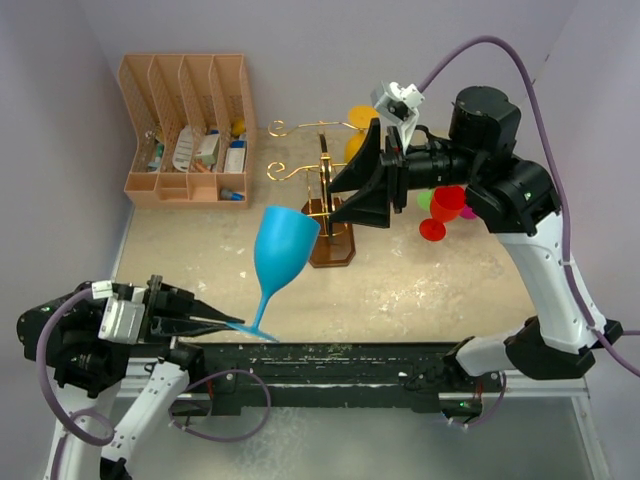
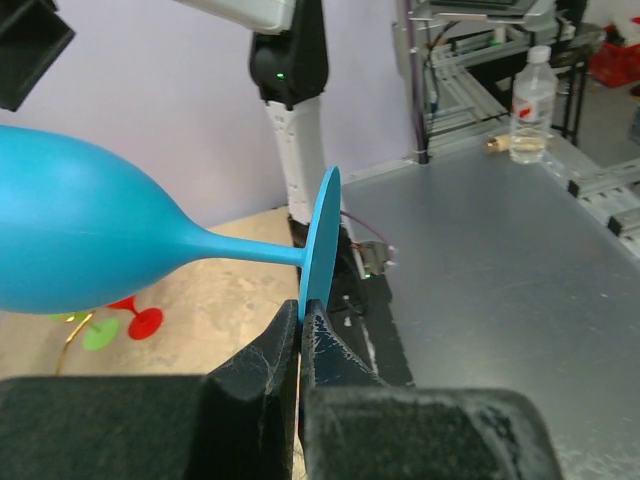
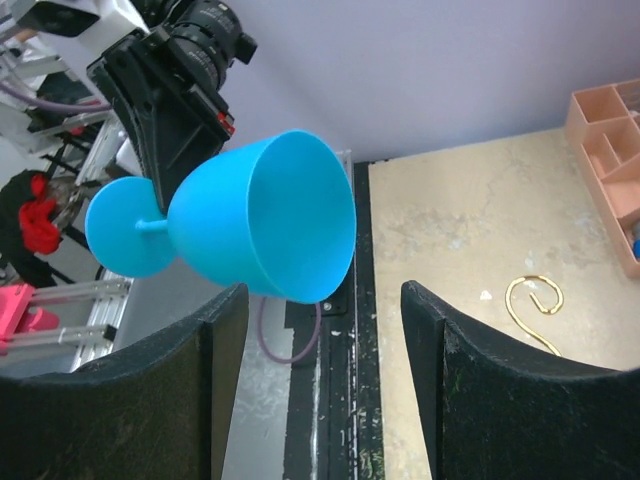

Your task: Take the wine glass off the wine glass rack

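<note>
The left jaws (image 1: 235, 325) are shut tight on the rim of the wine glass's (image 1: 280, 245) foot, the only grip on it. From that pinch the stem runs forward and upward, so the long axis leans away from the left jaws towards the wine glass rack (image 1: 325, 200). The bowl's mouth faces the right jaws (image 1: 340, 200), which stand wide apart with nothing between them, just beside the rack.

The glass hangs in the air over the desk. From above, its rim looks near the rack's base, and I cannot tell the gap. The right wrist view settles it: the bowl (image 3: 270, 220) sits apart from a gold scroll end. The left wrist view alone shows the foot held edge-on — a thin hold, likely to swivel.
</note>
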Available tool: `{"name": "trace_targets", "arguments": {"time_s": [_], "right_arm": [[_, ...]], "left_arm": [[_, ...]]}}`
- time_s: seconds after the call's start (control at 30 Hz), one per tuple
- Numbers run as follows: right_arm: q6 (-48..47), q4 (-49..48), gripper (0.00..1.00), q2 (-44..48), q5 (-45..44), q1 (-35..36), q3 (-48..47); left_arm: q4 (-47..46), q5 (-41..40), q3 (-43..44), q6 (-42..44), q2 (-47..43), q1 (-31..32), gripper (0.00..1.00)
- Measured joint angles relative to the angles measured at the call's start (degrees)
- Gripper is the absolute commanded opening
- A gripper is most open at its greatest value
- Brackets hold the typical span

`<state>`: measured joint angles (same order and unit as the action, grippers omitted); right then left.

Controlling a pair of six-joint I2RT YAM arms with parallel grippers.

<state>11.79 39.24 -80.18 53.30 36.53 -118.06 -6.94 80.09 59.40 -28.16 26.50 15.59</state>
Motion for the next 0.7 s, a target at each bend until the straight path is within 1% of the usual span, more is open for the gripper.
{"name": "trace_targets", "arguments": {"time_s": [0.13, 0.27, 0.4, 0.53, 0.6, 0.7], "right_arm": [[-0.28, -2.58, 0.66, 1.46, 3.63, 0.0, 2.95], [0.59, -6.88, 0.65, 3.58, 8.39, 0.0, 6.4], [4.72, -15.65, 0.65, 5.7, 13.99, 0.0, 11.93], [11.45, -26.93, 0.65, 7.65, 17.94, 0.0, 18.86], [14.03, -30.77, 0.65, 7.67, 18.93, 0.0, 20.22], [16.04, -34.05, 0.65, 7.34, 19.8, 0.0, 20.39]], "left_arm": [[-5.31, 2.05, -0.28, -5.57, -0.02, 1.57, 0.0], [-10.62, 2.25, -0.55, -9.77, -0.13, 2.95, 0.0], [-14.97, 2.21, -1.14, -12.96, 0.09, 2.97, 0.0], [-18.67, 2.19, -1.33, -15.15, 1.38, 3.17, 0.0], [-20.94, 2.16, -1.88, -16.28, 2.29, 3.21, 0.0], [-24.7, 2.14, -3.23, -18.86, 3.76, 3.21, 0.0]]}}
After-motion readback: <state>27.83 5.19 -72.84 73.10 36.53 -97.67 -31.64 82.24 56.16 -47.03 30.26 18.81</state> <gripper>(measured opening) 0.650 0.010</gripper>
